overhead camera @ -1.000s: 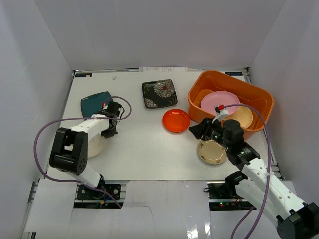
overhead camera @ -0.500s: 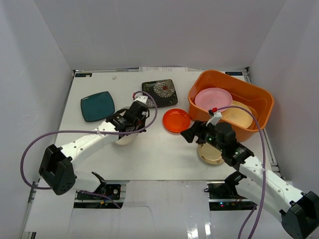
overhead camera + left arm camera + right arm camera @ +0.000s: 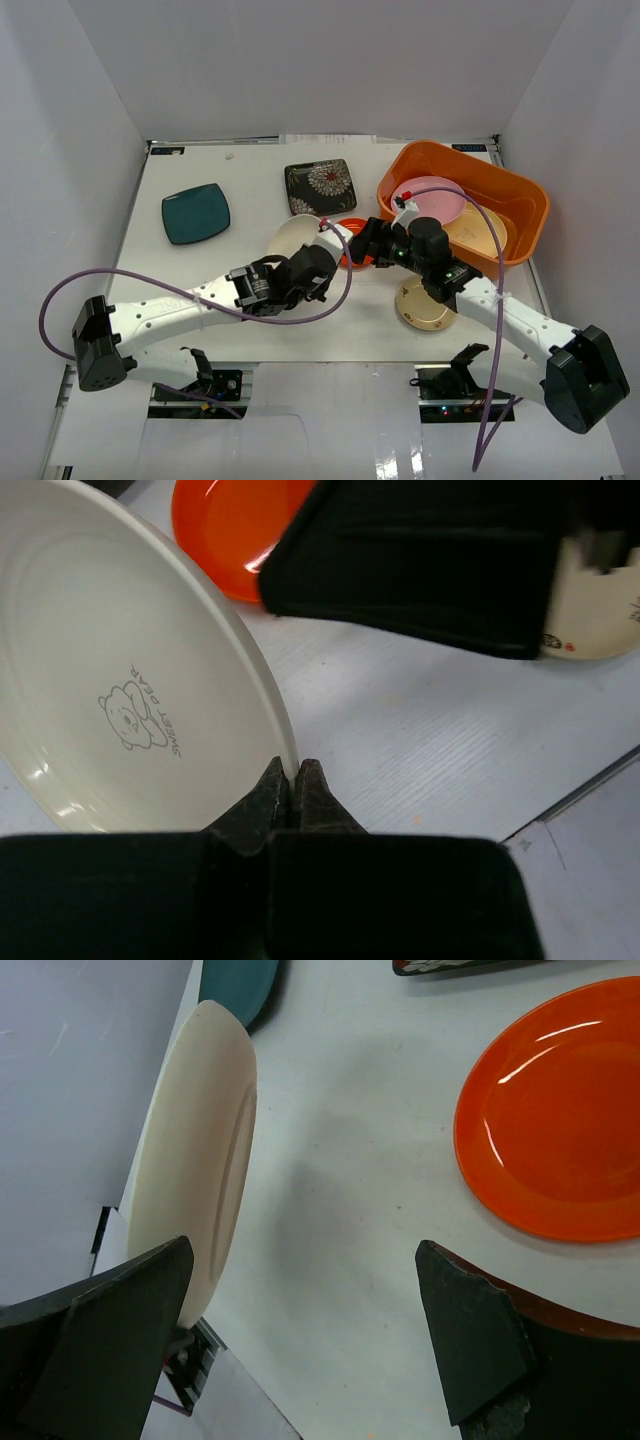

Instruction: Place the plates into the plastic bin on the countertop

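The left arm has swung further right toward the middle of the table [image 3: 260,170], bringing the cream plate [image 3: 291,236] with it. The right arm has slid left, off the beige plate [image 3: 424,305] by the near-right corner. The left arm stretches high across the table, its left gripper [image 3: 293,780] pinched tight on the cream plate's rim, the plate steeply tilted. The right gripper [image 3: 300,1260] is spread wide beside the red-orange plate [image 3: 560,1120]. The orange bin [image 3: 520,195] sits at the far-right corner, holding a pink plate [image 3: 430,205] and a tan plate [image 3: 485,232].
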Robot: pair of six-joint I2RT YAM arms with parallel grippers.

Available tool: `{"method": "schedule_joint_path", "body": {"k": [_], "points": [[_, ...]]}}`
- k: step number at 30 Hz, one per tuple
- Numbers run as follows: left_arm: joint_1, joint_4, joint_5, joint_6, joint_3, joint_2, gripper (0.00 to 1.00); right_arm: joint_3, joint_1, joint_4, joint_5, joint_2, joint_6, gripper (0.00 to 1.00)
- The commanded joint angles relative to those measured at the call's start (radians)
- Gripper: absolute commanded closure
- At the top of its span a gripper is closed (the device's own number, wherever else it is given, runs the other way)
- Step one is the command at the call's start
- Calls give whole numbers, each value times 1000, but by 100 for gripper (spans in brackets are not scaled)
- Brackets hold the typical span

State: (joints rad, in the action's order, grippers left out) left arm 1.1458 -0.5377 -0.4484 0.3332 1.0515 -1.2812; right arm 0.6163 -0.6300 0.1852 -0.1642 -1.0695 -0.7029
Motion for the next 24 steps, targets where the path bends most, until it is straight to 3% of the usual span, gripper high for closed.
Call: {"method": "schedule_joint_path", "body": {"k": [1,8,11,18,20,24], "points": [[49,112,-12,-94,-16,72,100,66,-17,120,-61,-41,-50,2],[58,163,131,-177,-31,102,100,48,-27,197,-110,-78,-95,3],[58,148,102,-178,-25,95,100,48,-25,165,-80,-55,-75,7],[58,111,99,-181,-19,99,100,51,-27,-5,250,225,0,9],[58,129,144,-198,-21,98,100,82,-28,-36,243,211,28,7],[58,169,183,-223,-25,108,100,155,-49,-52,79,85,37,5]]}}
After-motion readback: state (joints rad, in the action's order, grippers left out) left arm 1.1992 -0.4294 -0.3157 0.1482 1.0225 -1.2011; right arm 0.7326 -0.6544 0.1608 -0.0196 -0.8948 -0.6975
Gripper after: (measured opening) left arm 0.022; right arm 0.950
